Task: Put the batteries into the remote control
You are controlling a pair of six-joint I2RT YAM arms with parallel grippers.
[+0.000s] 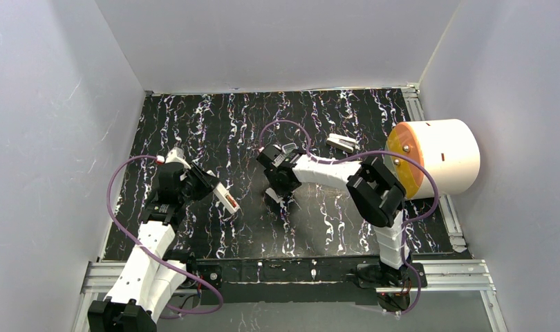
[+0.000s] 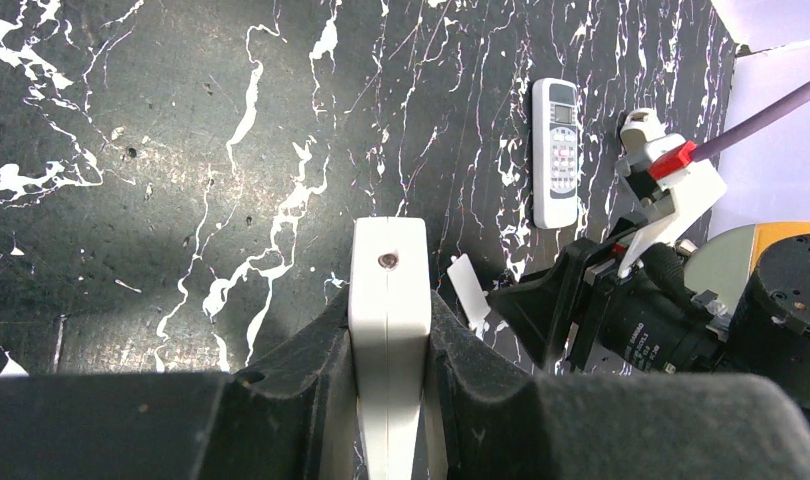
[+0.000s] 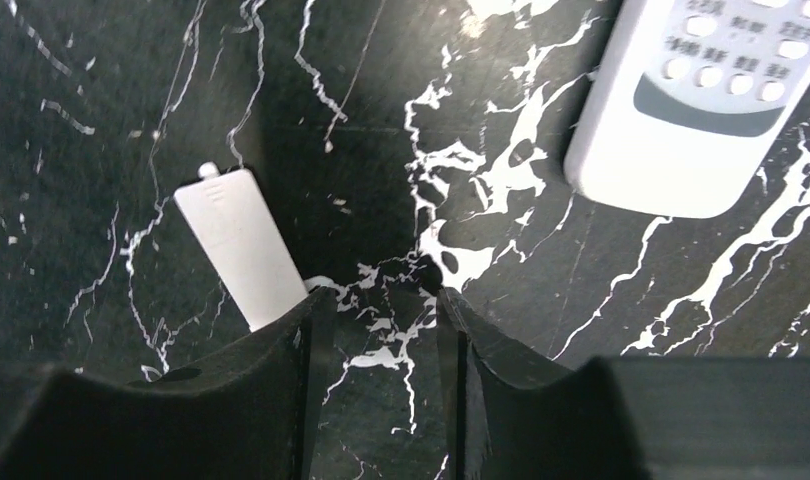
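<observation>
My left gripper is shut on a white remote control, held edge-on with its end sticking out past the fingers. From above, that remote points toward the table's middle and shows a reddish patch near its far end. A second white remote with buttons lies flat at the back, close to my right gripper. That gripper hangs open just above the table with only bare marble between its fingers. A small white battery cover lies beside its left finger. The batteries are the reddish patch in the held remote.
A large white drum with an orange face sticks out from the right wall. The black marbled table top is ringed by grey walls. Purple cables loop from both arms.
</observation>
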